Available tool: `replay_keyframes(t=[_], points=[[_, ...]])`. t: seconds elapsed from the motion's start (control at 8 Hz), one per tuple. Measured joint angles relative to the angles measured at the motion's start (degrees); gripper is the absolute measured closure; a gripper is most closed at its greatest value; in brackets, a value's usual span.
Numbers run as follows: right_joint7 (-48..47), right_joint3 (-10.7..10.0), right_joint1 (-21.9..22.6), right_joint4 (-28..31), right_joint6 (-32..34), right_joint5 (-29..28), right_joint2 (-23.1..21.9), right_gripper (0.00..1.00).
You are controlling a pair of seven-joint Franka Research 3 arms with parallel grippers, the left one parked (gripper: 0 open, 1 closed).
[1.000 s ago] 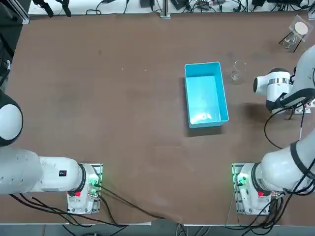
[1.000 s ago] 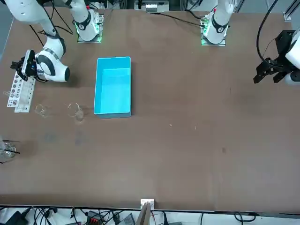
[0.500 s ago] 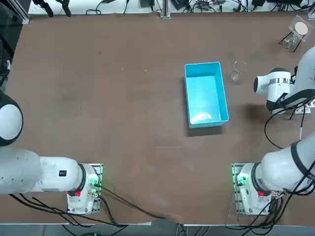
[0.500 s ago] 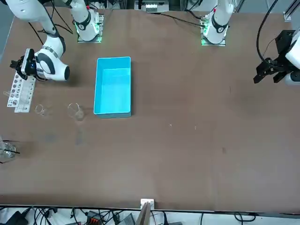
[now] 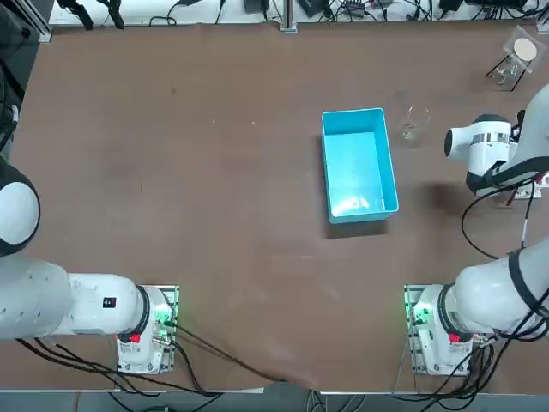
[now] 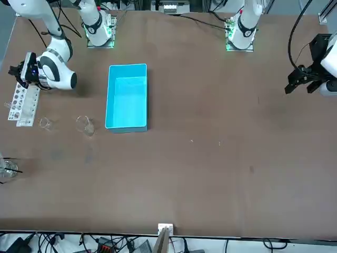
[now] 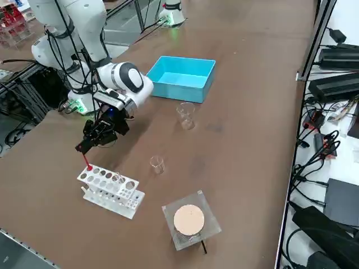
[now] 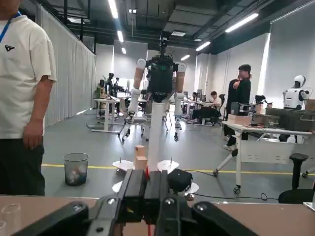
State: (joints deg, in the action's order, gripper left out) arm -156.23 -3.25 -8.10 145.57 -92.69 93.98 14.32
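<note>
Holding the tool (image 7: 84, 148) level and low over the worktop (image 7: 247, 123), fingers pinched narrow on a slim tube (image 7: 86, 161). Dangling the slim tube straight down from the fingertips, red end lowest, right at the corner of the white rack (image 7: 112, 193) closest to the tool; not showing whether the two are touching. Spreading the white rack out just beneath the tool. Seeing a small beaker (image 7: 157, 164) standing upright near the rack's far side, apart from the tool. Finding a larger beaker (image 7: 185, 115) farther off, just beside the blue tray (image 7: 176, 93), both well behind the tool's wrist. Spotting a clear square plate (image 7: 178, 240) carrying a tan disc beyond the rack, well apart from the tool. Catching, past the fingertips in the wrist view, a person (image 8: 19, 88) standing in the room.
</note>
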Motion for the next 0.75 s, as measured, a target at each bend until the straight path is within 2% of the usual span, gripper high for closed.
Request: replay_keyframes(t=[0.5, 0.75], points=[[5.12, 0.07, 0.11, 0.2, 0.07, -0.36, -5.0, 0.98], [12.21, 0.43, 1.25, -0.49, -0.01, -4.49, -8.79, 0.98]])
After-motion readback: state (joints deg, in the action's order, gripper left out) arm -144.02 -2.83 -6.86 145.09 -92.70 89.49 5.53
